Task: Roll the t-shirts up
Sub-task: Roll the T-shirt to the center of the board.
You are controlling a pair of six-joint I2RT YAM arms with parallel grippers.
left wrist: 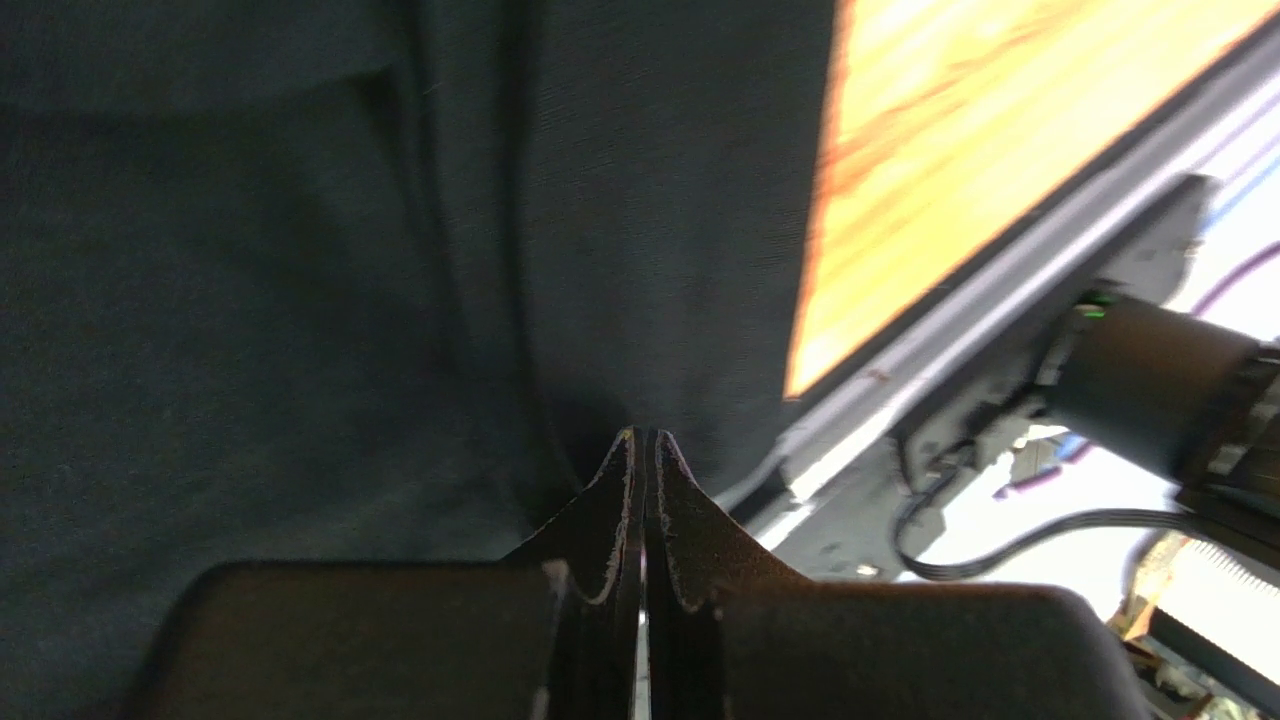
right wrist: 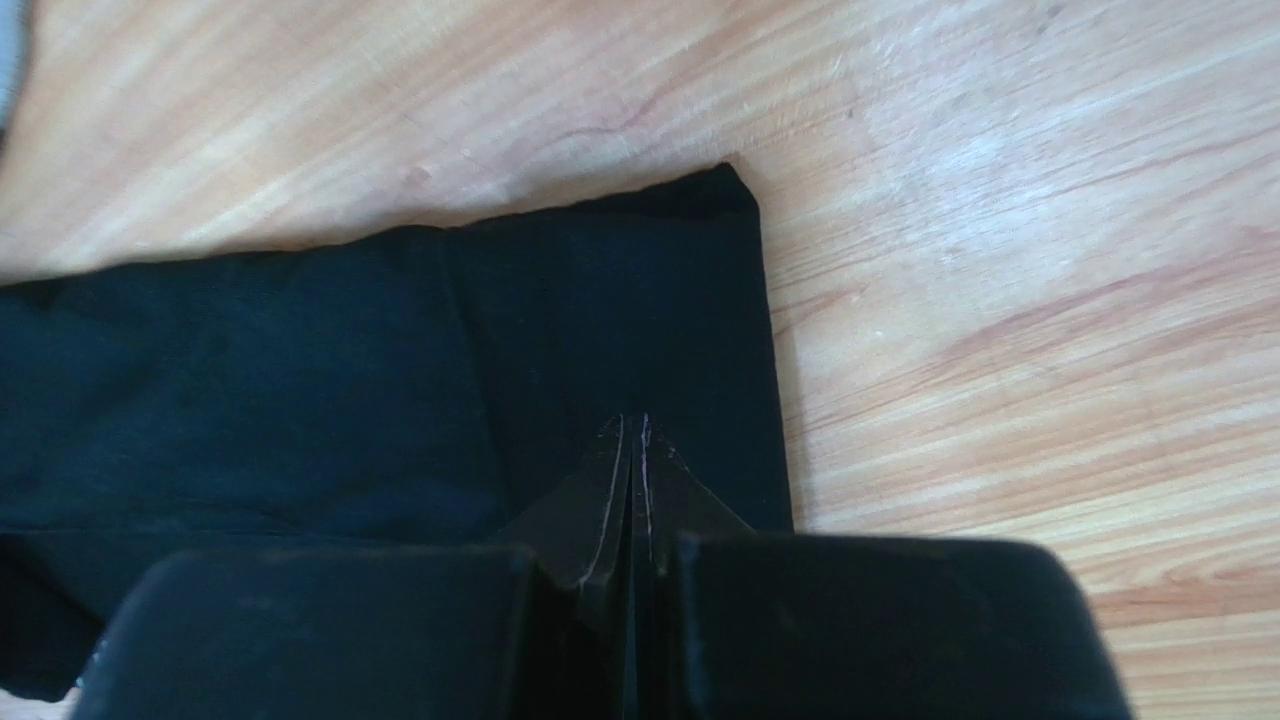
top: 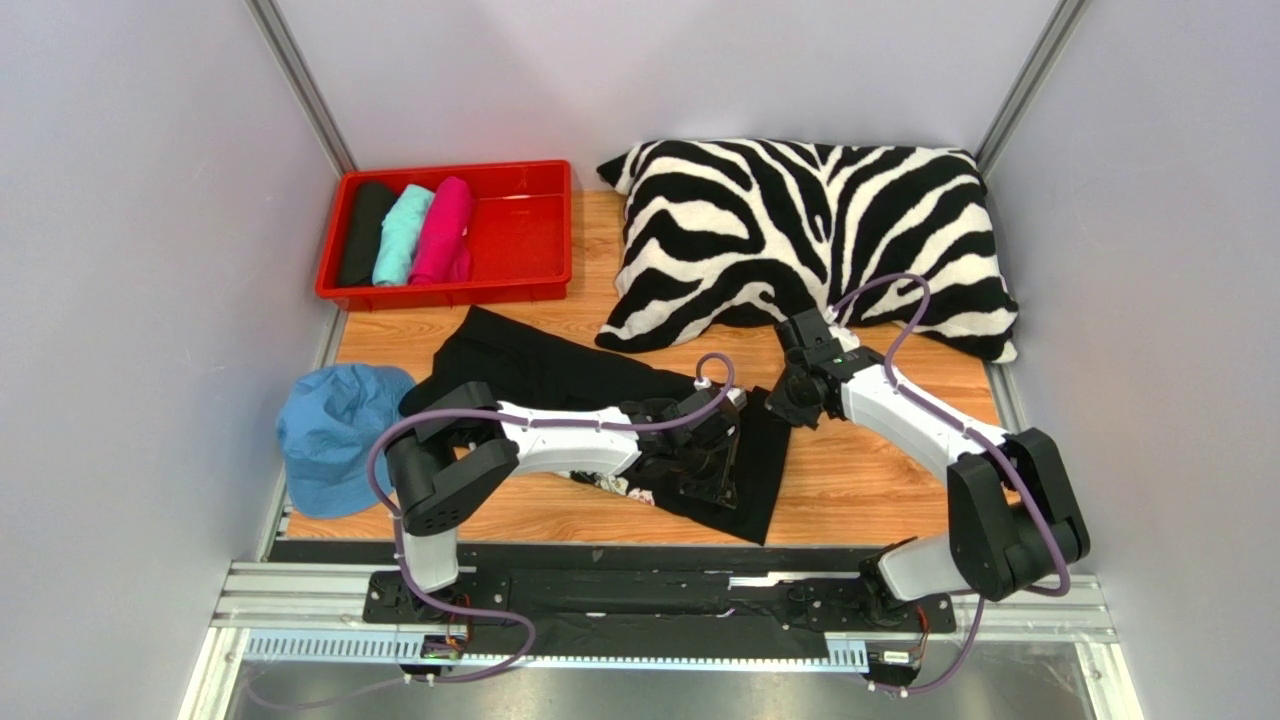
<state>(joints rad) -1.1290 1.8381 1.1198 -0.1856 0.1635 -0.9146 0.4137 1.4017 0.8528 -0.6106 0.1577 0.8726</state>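
A large black t-shirt [top: 556, 375] lies spread on the wooden table [top: 872, 480], with a bit of white print [top: 609, 483] showing at its near edge. My left gripper [top: 715, 473] is shut at the shirt's right near part. In the left wrist view its tips [left wrist: 646, 435] meet on the dark cloth [left wrist: 301, 300], and creases run into them. My right gripper [top: 781, 405] is shut at the shirt's far right corner. In the right wrist view its tips [right wrist: 634, 420] press on the black cloth [right wrist: 301, 360], just inside the edge. Rolled black [top: 365, 233], teal [top: 403, 233] and pink [top: 445, 230] tees lie in a tray.
The red tray [top: 519, 285] stands at the back left. A zebra-striped pillow [top: 812, 225] fills the back right. A blue cap [top: 338, 435] lies at the left edge. Grey walls close in on both sides, and a metal rail [top: 646, 578] runs along the near edge.
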